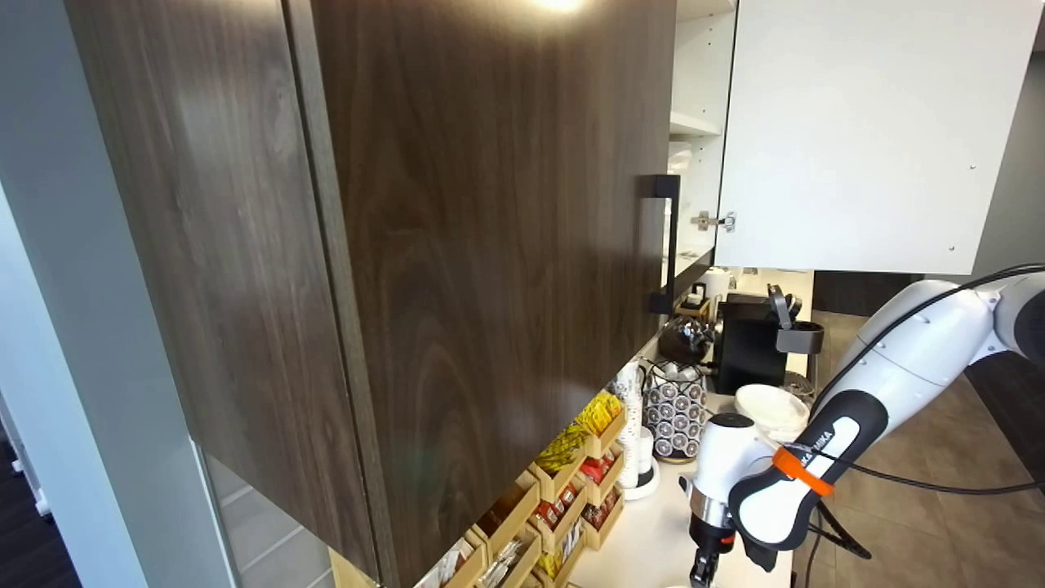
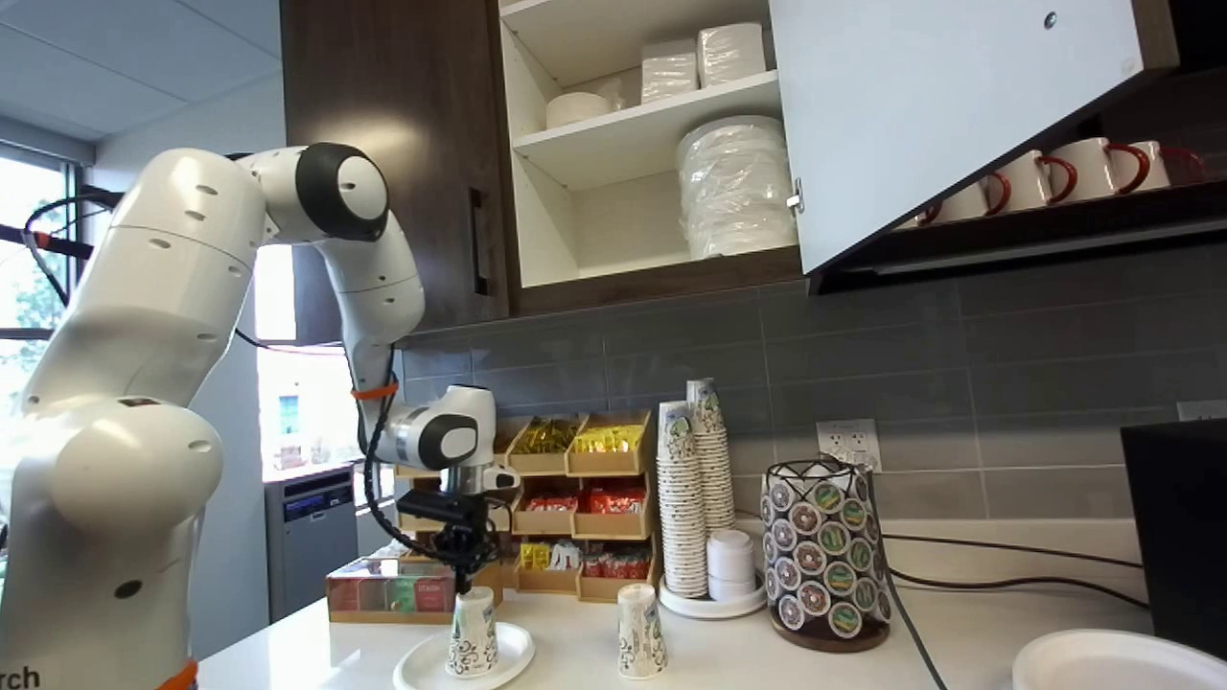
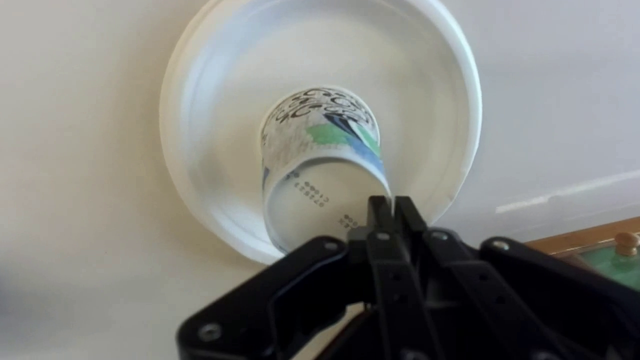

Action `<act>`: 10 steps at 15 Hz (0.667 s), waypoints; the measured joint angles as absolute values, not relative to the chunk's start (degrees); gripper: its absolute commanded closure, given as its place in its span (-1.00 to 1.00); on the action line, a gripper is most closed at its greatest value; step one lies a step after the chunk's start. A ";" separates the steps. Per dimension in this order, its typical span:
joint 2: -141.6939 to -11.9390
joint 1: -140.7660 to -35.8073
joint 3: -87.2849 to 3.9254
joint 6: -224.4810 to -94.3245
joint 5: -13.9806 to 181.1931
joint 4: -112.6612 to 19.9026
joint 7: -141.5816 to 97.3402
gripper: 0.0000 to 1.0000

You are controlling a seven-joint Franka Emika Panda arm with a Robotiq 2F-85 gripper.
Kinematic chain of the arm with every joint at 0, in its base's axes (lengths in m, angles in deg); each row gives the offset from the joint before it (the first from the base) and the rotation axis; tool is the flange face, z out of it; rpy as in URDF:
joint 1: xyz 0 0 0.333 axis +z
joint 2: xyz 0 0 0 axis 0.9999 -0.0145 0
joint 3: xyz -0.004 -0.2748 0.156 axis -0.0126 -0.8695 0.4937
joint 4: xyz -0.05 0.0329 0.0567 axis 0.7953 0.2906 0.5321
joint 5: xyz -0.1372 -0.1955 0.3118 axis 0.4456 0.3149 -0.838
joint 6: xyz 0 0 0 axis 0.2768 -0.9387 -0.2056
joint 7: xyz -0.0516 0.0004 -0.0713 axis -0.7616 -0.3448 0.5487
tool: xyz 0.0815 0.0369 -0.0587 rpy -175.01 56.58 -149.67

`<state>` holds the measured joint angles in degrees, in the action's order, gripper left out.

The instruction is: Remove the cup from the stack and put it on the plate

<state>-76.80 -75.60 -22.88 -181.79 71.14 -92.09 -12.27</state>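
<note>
A patterned paper cup stands upside down on the white plate in an exterior view. In the wrist view the cup rests near the middle of the plate, its printed base facing me. My gripper has its fingertips closed around the edge of the cup's base, one finger inside the rim and one outside. The gripper also shows pointing down in both exterior views. Two tall cup stacks stand at the back. Another upside-down cup stands on the counter; whether it is nested I cannot tell.
A wooden packet rack and a tea box stand behind the plate. A coffee pod carousel stands to the right. White dishes lie at the front right. An open cabinet door hangs above.
</note>
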 measured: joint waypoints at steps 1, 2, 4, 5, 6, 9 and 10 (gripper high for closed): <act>-76.83 -75.64 -22.92 -181.81 71.46 -91.70 -12.27 0.01; -76.48 -75.68 -23.02 -181.81 71.79 -91.41 -12.27 -0.13; -74.61 -75.78 -23.39 -181.81 73.05 -91.22 -12.66 -0.44; -73.21 -75.84 -23.59 -181.77 73.64 -91.30 -13.01 -0.61; -71.44 -75.93 -23.78 -181.22 74.02 -91.52 -13.38 -0.74; -64.74 -76.57 -24.29 -171.80 74.48 -92.44 -14.78 -1.00; -62.34 -76.81 -24.70 -168.11 74.89 -92.83 -15.66 -1.00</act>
<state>-62.34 -76.81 -24.70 -168.11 74.89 -92.83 -15.66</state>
